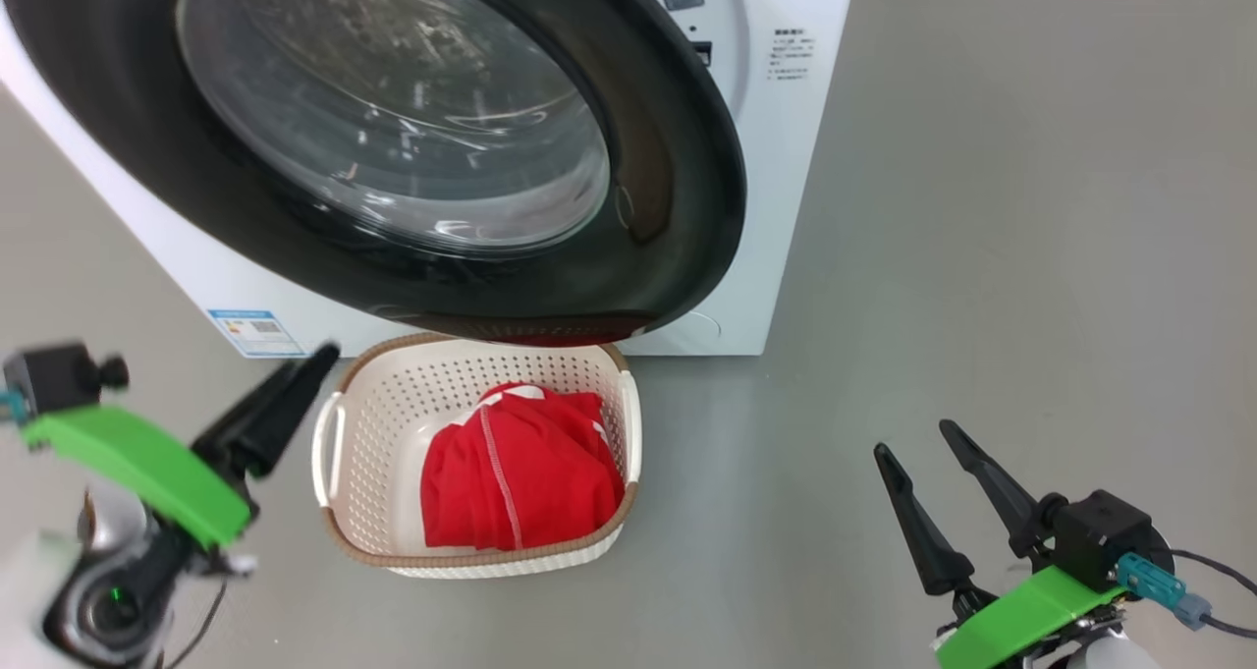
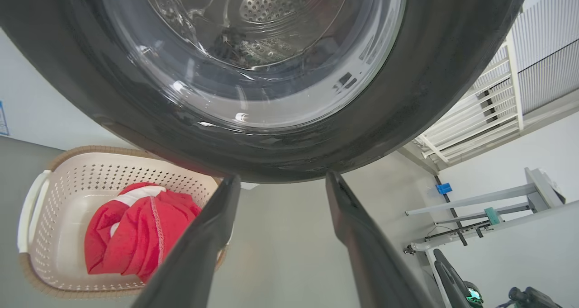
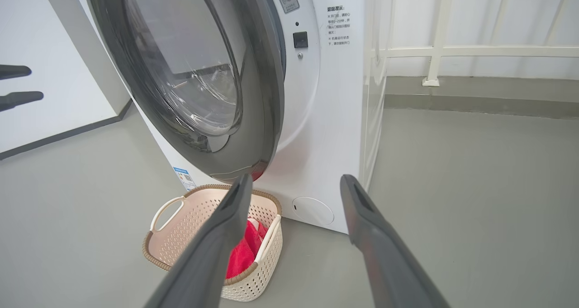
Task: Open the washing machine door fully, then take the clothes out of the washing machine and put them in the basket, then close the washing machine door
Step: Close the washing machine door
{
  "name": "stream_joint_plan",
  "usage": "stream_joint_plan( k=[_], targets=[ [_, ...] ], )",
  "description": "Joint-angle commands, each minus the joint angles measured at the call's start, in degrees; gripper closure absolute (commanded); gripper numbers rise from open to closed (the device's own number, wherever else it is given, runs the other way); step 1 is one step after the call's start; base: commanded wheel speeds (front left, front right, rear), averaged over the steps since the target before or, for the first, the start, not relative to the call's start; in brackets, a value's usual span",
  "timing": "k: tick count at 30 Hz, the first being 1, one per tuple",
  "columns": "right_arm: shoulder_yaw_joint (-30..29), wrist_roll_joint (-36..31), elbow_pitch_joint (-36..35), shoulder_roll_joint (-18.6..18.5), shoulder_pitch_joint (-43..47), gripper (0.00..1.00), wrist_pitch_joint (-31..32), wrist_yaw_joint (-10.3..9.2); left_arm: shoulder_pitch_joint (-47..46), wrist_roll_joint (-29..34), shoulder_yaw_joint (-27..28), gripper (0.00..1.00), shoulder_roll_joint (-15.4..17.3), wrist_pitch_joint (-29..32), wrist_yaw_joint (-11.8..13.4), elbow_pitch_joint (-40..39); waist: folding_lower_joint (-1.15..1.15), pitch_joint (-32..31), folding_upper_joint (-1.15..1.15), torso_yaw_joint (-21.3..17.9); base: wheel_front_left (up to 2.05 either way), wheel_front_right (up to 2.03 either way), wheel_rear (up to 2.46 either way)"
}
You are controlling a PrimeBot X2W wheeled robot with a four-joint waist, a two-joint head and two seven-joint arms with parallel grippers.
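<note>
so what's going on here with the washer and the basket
The washing machine is being unloaded. The red clothes lie in the basket on the floor in front of it. The washing machine door hangs open above the basket, not yet closed. The left gripper, beside the basket, and the right gripper are both open and hold nothing.

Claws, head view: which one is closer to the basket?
The left claw: its fingertips sit beside the basket's white handle. The right claw is well off to the basket's other side.

bare test room: washing machine (image 1: 786,207), grey floor (image 1: 1031,256), white railing (image 3: 475,51).
</note>
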Motion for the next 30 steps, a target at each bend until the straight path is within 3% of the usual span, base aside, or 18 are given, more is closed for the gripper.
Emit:
stream_joint_plan(
  k=[1,11,21,30],
  targets=[
    [0.9,-0.5,-1.3,-0.8,0.4,0.0,-0.3,0.09,-0.4,0.9,2.0,0.0,3.2,-1.4,-0.2,-0.7,0.0,-0.6,0.0,0.6,0.0,0.0,0.0],
    [1.2,-0.1,-1.0,-1.7,1.7,0.0,-0.3,0.09,7.7,-0.1,0.2,0.0,3.9,-9.8,-0.2,1.5,0.0,-2.5,0.0,0.9,0.0,0.0,0.0],
    [0.1,0.0,-1.0,-2.3,3.9,0.0,-0.3,0.09,16.0,1.5,-1.6,0.0,4.6,-20.8,-0.2,5.0,0.0,-3.9,0.0,-1.7,0.0,0.0,0.0],
    [-1.4,0.1,-1.2,-2.7,6.1,0.0,-0.3,0.09,19.7,7.0,-2.3,0.0,3.0,-26.8,-0.2,9.4,0.0,-4.7,0.0,-3.0,0.0,0.0,0.0]
  ],
)
